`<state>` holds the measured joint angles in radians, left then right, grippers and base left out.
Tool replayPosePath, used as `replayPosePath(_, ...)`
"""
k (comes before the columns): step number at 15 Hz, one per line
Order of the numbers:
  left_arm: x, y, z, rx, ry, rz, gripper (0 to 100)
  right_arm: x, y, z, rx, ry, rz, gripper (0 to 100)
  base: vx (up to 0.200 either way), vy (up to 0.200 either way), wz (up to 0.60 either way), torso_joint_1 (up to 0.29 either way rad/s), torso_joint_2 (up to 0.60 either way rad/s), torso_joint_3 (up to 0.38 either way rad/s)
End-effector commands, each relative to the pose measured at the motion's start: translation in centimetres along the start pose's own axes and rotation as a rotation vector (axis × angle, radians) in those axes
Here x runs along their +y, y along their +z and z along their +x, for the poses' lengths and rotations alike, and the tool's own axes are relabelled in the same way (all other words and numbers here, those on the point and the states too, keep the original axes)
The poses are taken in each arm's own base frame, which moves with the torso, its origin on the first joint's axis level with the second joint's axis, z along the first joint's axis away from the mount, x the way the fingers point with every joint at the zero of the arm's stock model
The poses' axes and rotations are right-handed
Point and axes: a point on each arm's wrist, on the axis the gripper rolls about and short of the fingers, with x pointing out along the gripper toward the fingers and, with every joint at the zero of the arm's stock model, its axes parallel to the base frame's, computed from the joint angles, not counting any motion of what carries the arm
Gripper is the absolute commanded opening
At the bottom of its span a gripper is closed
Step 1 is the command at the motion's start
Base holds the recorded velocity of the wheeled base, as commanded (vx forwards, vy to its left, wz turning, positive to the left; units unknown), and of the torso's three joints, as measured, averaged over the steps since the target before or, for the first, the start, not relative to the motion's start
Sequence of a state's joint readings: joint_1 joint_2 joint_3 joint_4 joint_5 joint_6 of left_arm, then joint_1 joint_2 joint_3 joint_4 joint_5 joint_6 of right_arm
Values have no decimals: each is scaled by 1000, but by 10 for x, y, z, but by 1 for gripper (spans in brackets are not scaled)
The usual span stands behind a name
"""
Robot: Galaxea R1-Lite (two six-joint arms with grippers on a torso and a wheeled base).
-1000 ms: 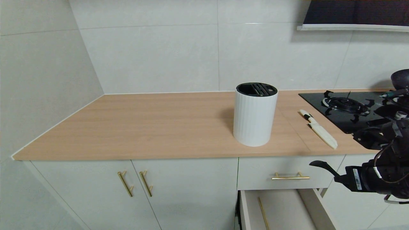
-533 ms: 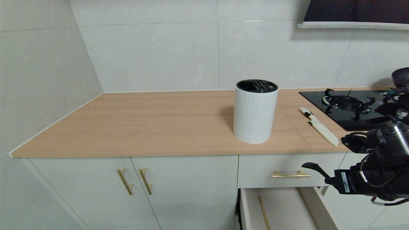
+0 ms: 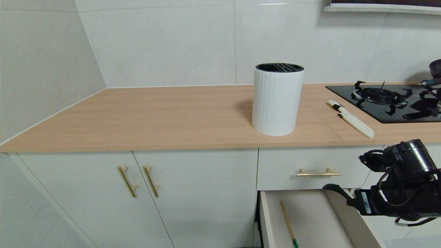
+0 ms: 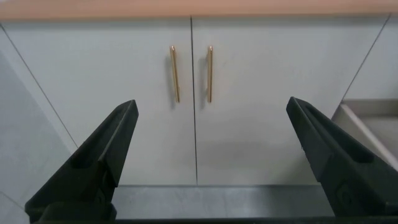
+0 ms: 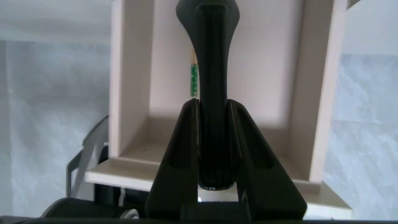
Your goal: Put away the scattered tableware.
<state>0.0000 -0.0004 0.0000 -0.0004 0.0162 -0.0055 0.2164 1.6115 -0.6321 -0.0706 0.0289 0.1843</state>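
Note:
My right gripper is shut on a black utensil, held just above the right side of the open lower drawer. In the right wrist view the right gripper clamps the black utensil, whose rounded end points into the drawer. A pair of chopsticks with green ends lies on the drawer floor; the chopsticks sit right beside the utensil. A cream knife lies on the counter, right of the white knife holder. My left gripper stands open, facing the cabinet doors.
A black gas stove takes up the counter's right end. The shut upper drawer with a gold handle sits just above the open one. Two gold handles mark the cabinet doors to the left. The wooden counter is bare left of the holder.
The head camera has dropped, shifting the whole picture. My right gripper with the black utensil has moved left and down, closer over the open drawer.

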Motion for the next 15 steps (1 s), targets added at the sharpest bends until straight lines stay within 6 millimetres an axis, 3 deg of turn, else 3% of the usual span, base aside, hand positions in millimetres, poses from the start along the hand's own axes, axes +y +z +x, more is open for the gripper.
replayPosePath(1, 0, 0, 0, 1, 1, -1, 100, 0, -1, 6, 23, -6, 1, 0, 0, 0, 0, -178, 486, 295)
replayPosePath(12, 0, 0, 0, 1, 1, -1, 100, 0, -4, 13, 31, -5, -3, 0, 0, 0, 0, -140, 459, 320)
replayPosePath(15, 0, 0, 0, 1, 1, -1, 100, -1, -5, 13, 31, -4, -3, 0, 0, 0, 0, -30, 162, 121)
